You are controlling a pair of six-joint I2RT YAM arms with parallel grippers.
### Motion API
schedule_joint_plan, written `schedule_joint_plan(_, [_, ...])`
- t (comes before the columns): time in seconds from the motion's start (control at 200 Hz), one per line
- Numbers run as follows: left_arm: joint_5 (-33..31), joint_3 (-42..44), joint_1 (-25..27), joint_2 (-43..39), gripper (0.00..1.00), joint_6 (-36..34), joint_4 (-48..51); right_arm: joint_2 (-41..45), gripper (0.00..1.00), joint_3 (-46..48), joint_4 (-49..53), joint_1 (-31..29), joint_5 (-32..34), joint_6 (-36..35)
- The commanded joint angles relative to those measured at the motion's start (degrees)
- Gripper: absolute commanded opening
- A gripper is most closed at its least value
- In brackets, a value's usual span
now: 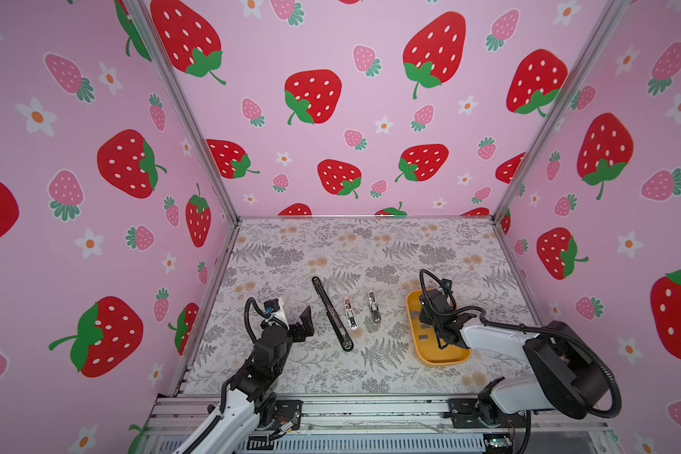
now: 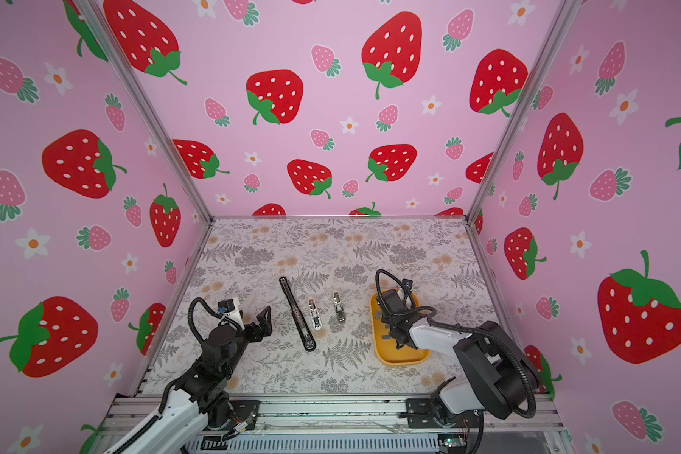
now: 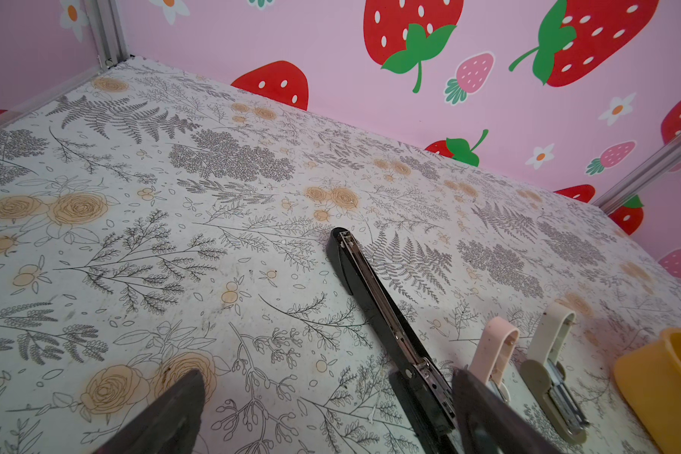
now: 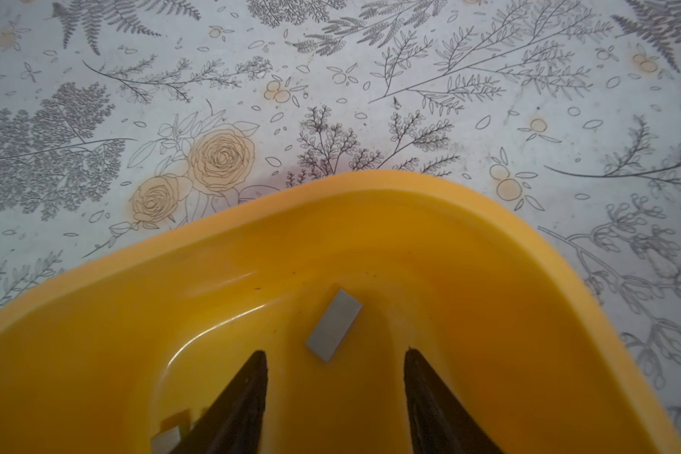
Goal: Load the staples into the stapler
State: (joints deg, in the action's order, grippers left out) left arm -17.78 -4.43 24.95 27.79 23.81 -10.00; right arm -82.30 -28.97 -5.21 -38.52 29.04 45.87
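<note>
Three staplers lie opened flat mid-table: a long black stapler (image 1: 332, 314) (image 3: 378, 298), a small pink one (image 1: 350, 312) (image 3: 493, 350) and a small beige-grey one (image 1: 373, 306) (image 3: 547, 346). The staples lie in a yellow tray (image 1: 445, 359) (image 4: 370, 181). One grey strip (image 4: 334, 325) rests flat on the tray floor just beyond my right gripper (image 4: 335, 351), which hangs open inside the tray, holding nothing. A second strip (image 4: 166, 440) shows beside one finger. My left gripper (image 1: 306, 319) (image 3: 327, 373) stands wide open and empty, left of the black stapler.
Pink strawberry walls with metal corner posts close in the table on three sides. The yellow tray (image 2: 403, 359) sits right of the staplers; its corner (image 3: 661, 377) shows in the left wrist view. A metal rail runs along the front edge.
</note>
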Motion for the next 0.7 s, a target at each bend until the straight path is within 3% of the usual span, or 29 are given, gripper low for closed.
schedule_joint_plan(0.0, [-0.2,-0.1,-0.2,0.0,0.99,0.1,-1.0,-1.3,0.57,-0.2,-1.6,0.8,0.4,1.4])
schedule_joint_plan(0.345, [-0.3,-0.1,-0.2,-0.1,0.99,0.1,-0.7,-5.7,0.52,-1.1,-2.8,1.6,0.3,1.1])
schedule_joint_plan(0.695, [-0.2,-0.1,-0.2,-0.3,0.99,0.1,-0.7,-8.6,0.36,-1.9,-3.8,1.7,-0.7,0.1])
